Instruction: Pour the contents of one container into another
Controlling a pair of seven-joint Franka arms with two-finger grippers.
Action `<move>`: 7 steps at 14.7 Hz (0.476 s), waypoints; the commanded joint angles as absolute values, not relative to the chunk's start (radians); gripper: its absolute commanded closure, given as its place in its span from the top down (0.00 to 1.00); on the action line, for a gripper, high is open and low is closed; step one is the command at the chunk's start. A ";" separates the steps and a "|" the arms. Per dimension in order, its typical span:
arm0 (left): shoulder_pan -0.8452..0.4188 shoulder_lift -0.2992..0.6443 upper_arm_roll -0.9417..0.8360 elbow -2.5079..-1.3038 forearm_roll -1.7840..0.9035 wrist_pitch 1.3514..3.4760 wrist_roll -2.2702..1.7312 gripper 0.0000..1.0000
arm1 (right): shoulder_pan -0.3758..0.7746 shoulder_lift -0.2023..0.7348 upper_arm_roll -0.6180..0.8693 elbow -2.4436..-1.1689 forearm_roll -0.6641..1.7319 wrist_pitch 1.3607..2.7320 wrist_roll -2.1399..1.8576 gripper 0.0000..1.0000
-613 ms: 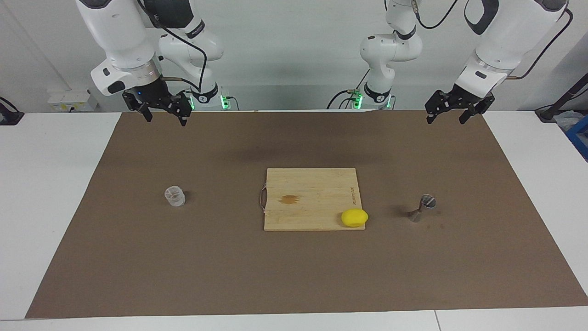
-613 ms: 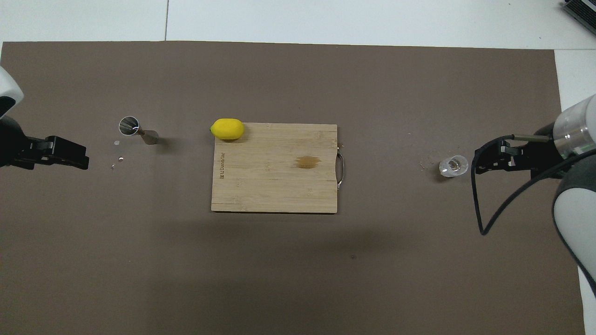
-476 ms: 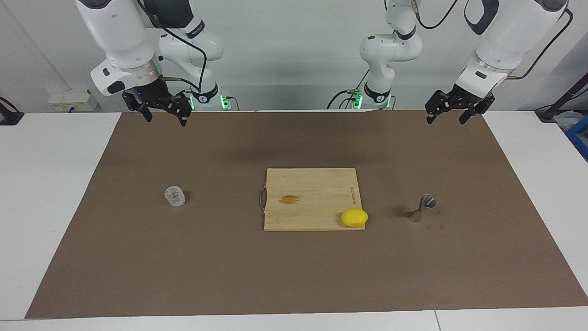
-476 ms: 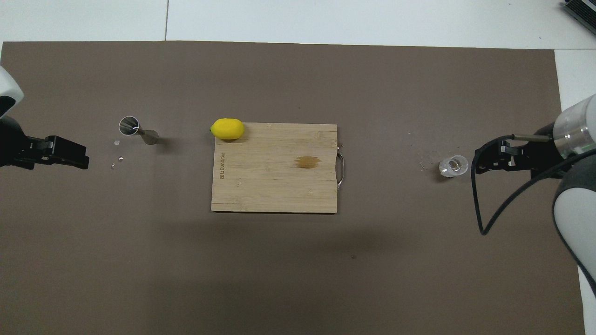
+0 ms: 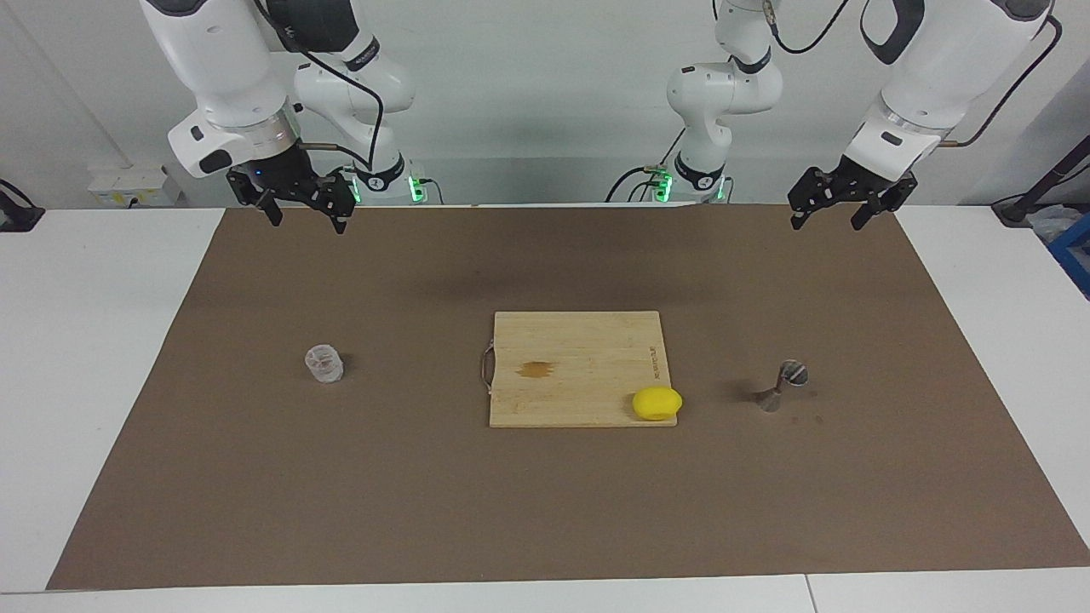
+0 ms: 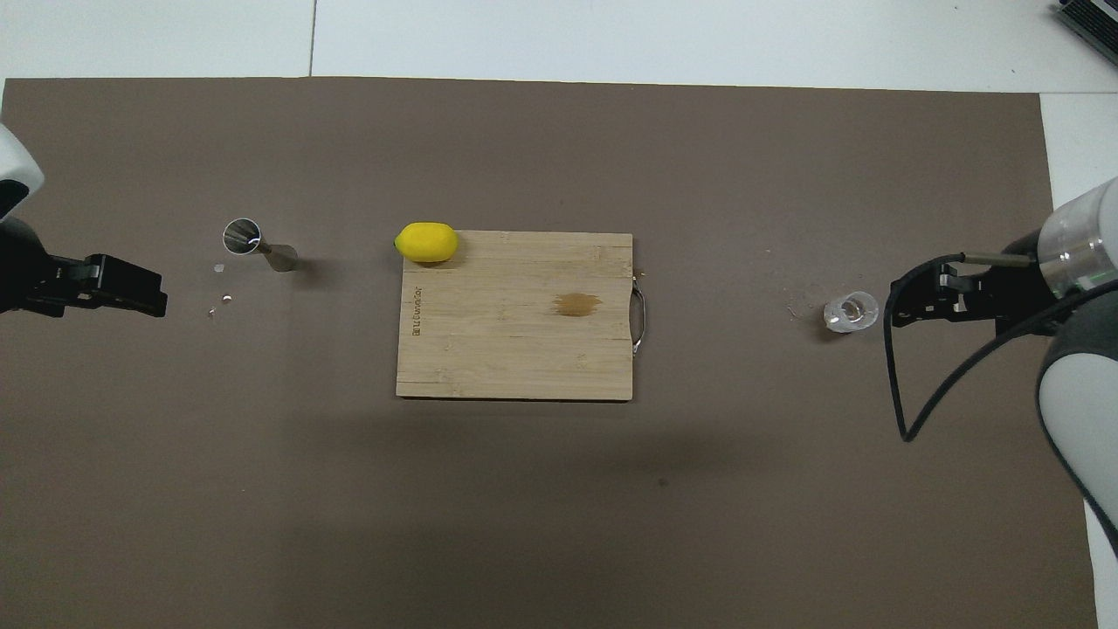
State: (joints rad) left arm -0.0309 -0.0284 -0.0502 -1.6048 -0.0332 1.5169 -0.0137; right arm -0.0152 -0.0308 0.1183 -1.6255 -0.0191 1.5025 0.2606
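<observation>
The clear glass tumbler [image 5: 324, 363] stands on the brown mat toward the right arm's end; it also shows in the overhead view [image 6: 850, 312]. The steel hourglass jigger [image 5: 783, 385] stands on the mat toward the left arm's end, seen from above with its cup open [image 6: 253, 243]. My right gripper [image 5: 306, 217] hangs open and empty, raised over the mat's edge by the robots; seen from above [image 6: 895, 306] it lies beside the tumbler, apart from it. My left gripper [image 5: 826, 217] hangs open and empty, raised over the same edge [image 6: 162, 297]. Both arms wait.
A wooden cutting board [image 5: 579, 328] with a small brown stain lies mid-mat [image 6: 515, 367]. A yellow lemon [image 5: 656, 403] sits on the board's corner toward the jigger [image 6: 426, 242]. A few small specks [image 6: 218, 269] lie on the mat by the jigger.
</observation>
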 commanded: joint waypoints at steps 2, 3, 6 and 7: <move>-0.041 -0.037 -0.048 -1.626 -0.026 1.551 -0.020 1.00 | -0.026 -0.057 0.118 -1.657 0.002 1.525 0.233 1.00; -0.043 -0.037 -0.052 -1.628 -0.026 1.554 -0.029 1.00 | -0.026 -0.057 0.118 -1.658 0.002 1.525 0.233 1.00; -0.041 -0.041 -0.048 -1.637 -0.031 1.552 -0.026 1.00 | -0.028 -0.057 0.118 -1.657 0.002 1.525 0.233 1.00; -0.034 -0.040 -0.048 -1.637 -0.034 1.545 -0.026 1.00 | -0.026 -0.057 0.118 -1.657 0.002 1.525 0.233 1.00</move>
